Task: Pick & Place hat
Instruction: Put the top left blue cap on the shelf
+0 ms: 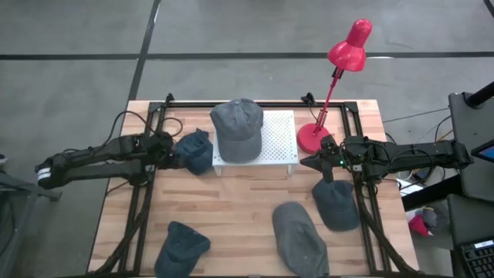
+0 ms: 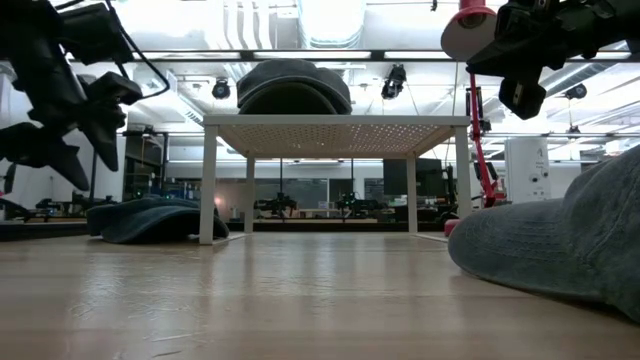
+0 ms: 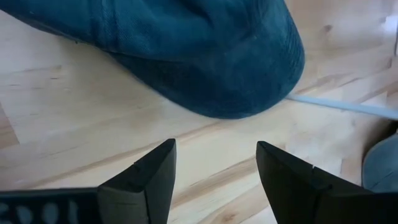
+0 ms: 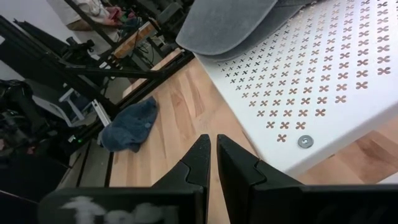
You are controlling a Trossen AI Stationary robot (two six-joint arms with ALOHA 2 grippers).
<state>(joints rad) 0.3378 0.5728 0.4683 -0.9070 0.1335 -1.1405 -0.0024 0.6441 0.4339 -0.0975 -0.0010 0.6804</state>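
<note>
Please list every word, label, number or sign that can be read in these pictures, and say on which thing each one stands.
No text can be read for certain.
Left gripper: pale characters on its body, cut off by the picture's edge, not readable.
Right gripper: a white smudged mark on its body, too blurred to read.
Hats, white rack and red lamp: no print shows; the rack bears only a pattern of cross-shaped holes.

Item count, table area. Hats: five in total. One grey hat rests on the white perforated stand; one dark blue hat lies just beside the stand; one dark blue hat, one grey hat and one dark grey-blue hat lie on the wooden table. Stands: one. Red desk lamps: one. Robot arms: two.
</note>
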